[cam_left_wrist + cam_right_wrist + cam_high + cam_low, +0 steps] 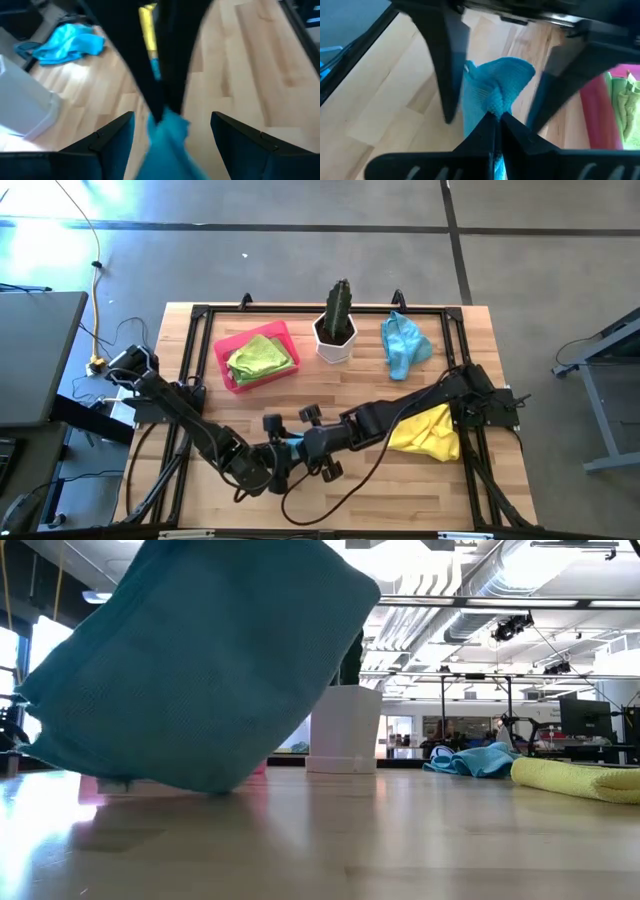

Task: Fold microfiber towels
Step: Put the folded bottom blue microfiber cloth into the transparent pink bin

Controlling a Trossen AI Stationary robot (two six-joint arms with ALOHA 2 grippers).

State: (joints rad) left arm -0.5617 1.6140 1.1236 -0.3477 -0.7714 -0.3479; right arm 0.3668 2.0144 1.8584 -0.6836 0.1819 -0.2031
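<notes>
Both arms are meeting low at about six o'clock on the worktop (400, 480), seen from above. The right gripper (496, 120) is pinching a teal towel (495, 90) between fingers pressed together, the cloth bunching up just beyond the fingertips. The left gripper (172, 130) is standing spread, one finger on each side of that same towel (167, 140), and is not closing on it (its dark fingers (107, 137) are showing well apart in the left wrist view). In the low view the teal towel (200, 660) is hanging tilted, with its lower edge clear above the wood.

The other microfiber towels are lying elsewhere. A lime green towel (262, 358) is sitting folded inside the pink tray (222, 352) at about eleven o'clock. A light blue towel (404, 345) is lying crumpled at about one o'clock, just beside the white pot (335, 340) holding a cactus (339, 305) at twelve o'clock. A yellow towel (430, 432) is lying rumpled at about four o'clock, partly under the right arm.

From table height, the white pot (345, 728) is standing upright behind the hanging cloth, with the light blue towel (475, 760) and the yellow towel (575, 778) lying off to its side, the yellow one nearer the camera.
</notes>
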